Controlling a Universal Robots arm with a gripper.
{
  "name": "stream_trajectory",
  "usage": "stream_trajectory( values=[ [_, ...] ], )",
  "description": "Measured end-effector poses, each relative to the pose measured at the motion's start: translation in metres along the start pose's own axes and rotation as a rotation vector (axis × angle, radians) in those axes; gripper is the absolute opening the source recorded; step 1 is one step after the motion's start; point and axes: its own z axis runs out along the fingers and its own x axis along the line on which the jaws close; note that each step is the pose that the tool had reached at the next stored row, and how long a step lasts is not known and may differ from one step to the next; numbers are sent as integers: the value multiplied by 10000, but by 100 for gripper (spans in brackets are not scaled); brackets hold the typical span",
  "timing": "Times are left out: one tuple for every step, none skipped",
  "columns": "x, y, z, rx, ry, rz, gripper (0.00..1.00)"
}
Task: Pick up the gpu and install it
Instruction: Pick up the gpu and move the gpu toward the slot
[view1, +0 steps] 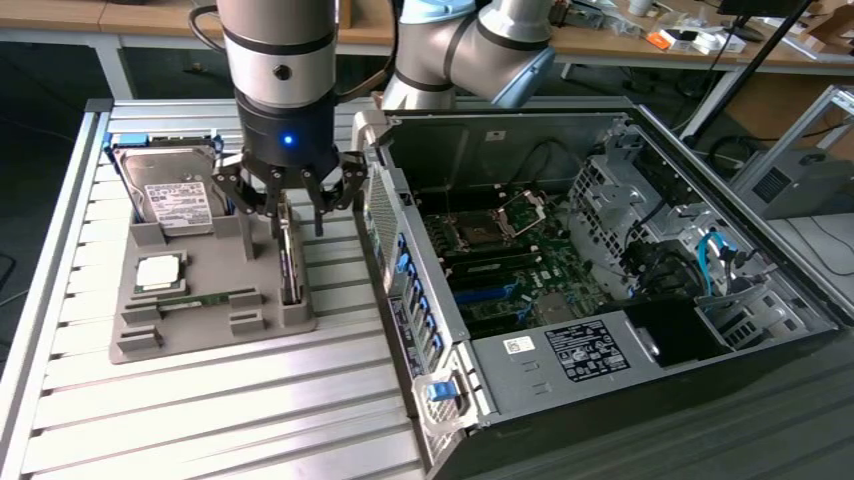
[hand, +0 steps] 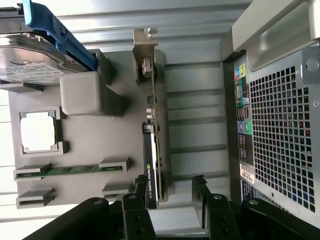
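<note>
I see the gripper (view1: 302, 224) (hand: 171, 184) spread wide and empty, directly above the gpu (view1: 288, 272) (hand: 152, 120), with a finger on either side of the card's end. The gpu stands on edge in a slot along the tray (view1: 200, 338) (hand: 95, 137) edge nearest the case (view1: 534, 135).

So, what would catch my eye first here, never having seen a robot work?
A robot arm's black gripper hangs open astride a thin green circuit-board card with a silver end bracket, the gpu, which stands on edge in a grey plastic tray on the exterior view's left. On that view's right lies a dark metal computer case with its side off, its green motherboard bare.
</note>
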Motion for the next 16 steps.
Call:
stream_trajectory(
  values=[
    [1, 9, 5, 0, -1, 0, 48],
    [2, 17, 9, 0, -1, 0, 48],
    [2, 24, 14, 1, -1, 0, 48],
    [3, 30, 18, 0, -1, 0, 48],
    [4, 35, 22, 0, -2, 1, 48],
    [4, 38, 28, -1, -2, 0, 48],
    [3, 39, 30, 1, 0, -1, 48],
    [3, 39, 34, 1, 0, -2, 48],
    [4, 40, 37, 1, 0, -1, 48],
    [5, 40, 43, 1, 1, 0, 48],
    [5, 40, 47, 1, 0, 0, 48],
    [5, 40, 51, 1, 0, 0, 48],
    [6, 40, 56, 1, 0, 0, 48],
    [6, 40, 60, 1, 0, 0, 48],
    [6, 40, 64, 0, 0, 0, 48],
    [6, 40, 68, 1, 0, 0, 48]
  ],
)
